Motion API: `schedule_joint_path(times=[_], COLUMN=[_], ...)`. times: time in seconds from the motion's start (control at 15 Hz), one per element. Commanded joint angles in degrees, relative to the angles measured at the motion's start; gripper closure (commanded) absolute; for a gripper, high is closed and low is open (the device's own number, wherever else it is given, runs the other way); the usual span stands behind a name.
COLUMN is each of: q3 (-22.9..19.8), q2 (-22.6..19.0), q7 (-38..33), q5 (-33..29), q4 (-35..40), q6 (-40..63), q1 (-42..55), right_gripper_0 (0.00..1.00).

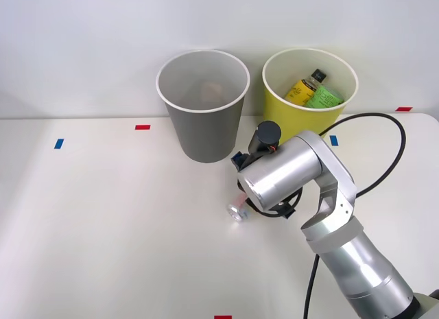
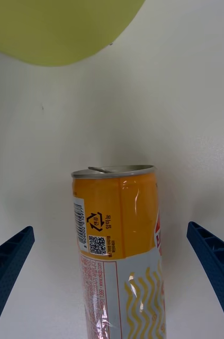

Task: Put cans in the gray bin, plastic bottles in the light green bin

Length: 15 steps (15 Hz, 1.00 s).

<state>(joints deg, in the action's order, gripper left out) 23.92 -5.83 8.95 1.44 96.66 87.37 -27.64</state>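
Observation:
A can [image 2: 119, 238] with an orange end, silver top and pink-and-white body lies on the white table between the two blue fingers of my right gripper [image 2: 110, 230]. The gripper is open, with a gap on each side of the can. In the front view only the can's silver end [image 1: 237, 210] and a bit of its pink body peek out from under my wrist [image 1: 274, 171]. The gray bin [image 1: 203, 127] stands behind it to the left, with a dim pale shape inside. The light green bin [image 1: 282, 116] stands to the right and holds a yellow-labelled bottle [image 1: 304, 89] and a green-labelled bottle [image 1: 324, 98].
The green bin's wall [image 2: 53, 32] rises just beyond the can's top. A black cable [image 1: 391, 144] loops from my arm over the table's right side. Small red and blue tape marks [image 1: 142, 127] dot the table.

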Motion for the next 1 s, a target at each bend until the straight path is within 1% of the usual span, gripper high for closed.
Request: schedule_joint_path(times=[0.07, 0.33, 0.6, 0.67, 0.73, 0.8, 0.87, 1.0], q3=[-0.1, -0.5, -0.8, -0.8, -0.8, -0.7, -0.6, -0.7], q2=[0.6, 1.3, 1.2, 1.1, 1.1, 1.3, 1.7, 2.3], q7=[0.2, 0.2, 1.0, 1.2, 1.5, 1.7, 1.9, 2.0], q5=[-0.6, -2.3, -2.4, -2.4, -2.7, -3.0, -3.6, -4.5], q4=[-1.6, -5.3, -5.4, -5.4, -5.4, -5.4, -5.4, -5.5], q6=[-0.1, -2.5, -2.5, -2.4, -2.5, -2.5, -2.4, -2.4], q1=[0.0, -0.6, -0.6, -0.6, -0.6, -0.6, -0.6, -0.6], right_gripper_0=[0.0, 0.0, 0.0, 0.27, 0.66, 0.9, 0.99, 1.0])
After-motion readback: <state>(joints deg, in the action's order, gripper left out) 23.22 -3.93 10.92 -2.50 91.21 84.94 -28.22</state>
